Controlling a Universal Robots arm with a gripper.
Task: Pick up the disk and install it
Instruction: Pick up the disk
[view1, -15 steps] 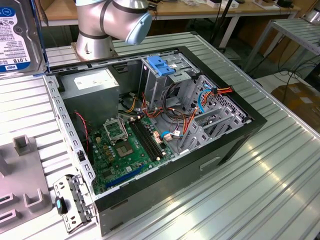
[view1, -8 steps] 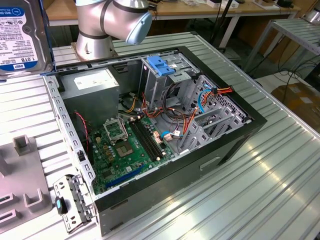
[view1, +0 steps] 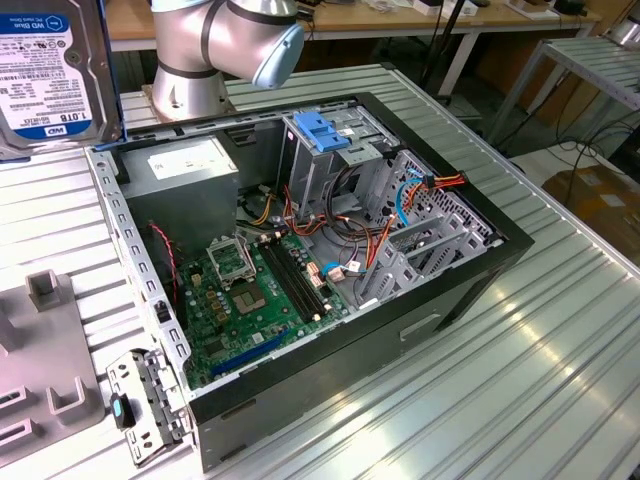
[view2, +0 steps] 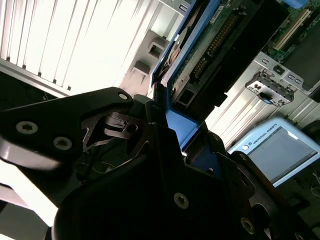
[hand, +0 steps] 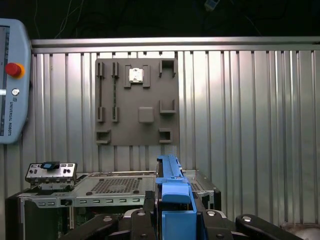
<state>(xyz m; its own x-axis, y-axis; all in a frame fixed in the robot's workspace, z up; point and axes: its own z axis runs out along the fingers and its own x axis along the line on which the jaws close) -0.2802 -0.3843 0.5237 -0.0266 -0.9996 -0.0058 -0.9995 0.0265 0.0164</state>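
Claw (hand: 173, 224) is clenched on the disk (view1: 48, 68) — I see black fingers (hand: 146, 223) pressing either side of its blue carrier frame in both wrist views. The disk is held up off the worktop (view1: 560, 340), on edge, label side facing the exterior camera. In the second wrist view its circuit board (view2: 215, 45) shows just ahead of the claw.

The open computer case (view1: 330, 250) lies on the worktop, to the exterior view's right of the held disk and not touching it. Inside it are a drive cage (view1: 325, 135) with a blue handle, a grey power supply box (view1: 190, 165) and a green motherboard (view1: 255, 290).

In the first wrist view the case is near the claw, and a grey fixture plate (hand: 137, 102) lies flat farther out, beyond the case. A small metal bracket (view1: 145, 400) stands at the case's corner, beside the plate. A teach pendant (hand: 12, 80) is off to one side, well apart from the claw. The arm (view1: 225, 45) rises behind the case.
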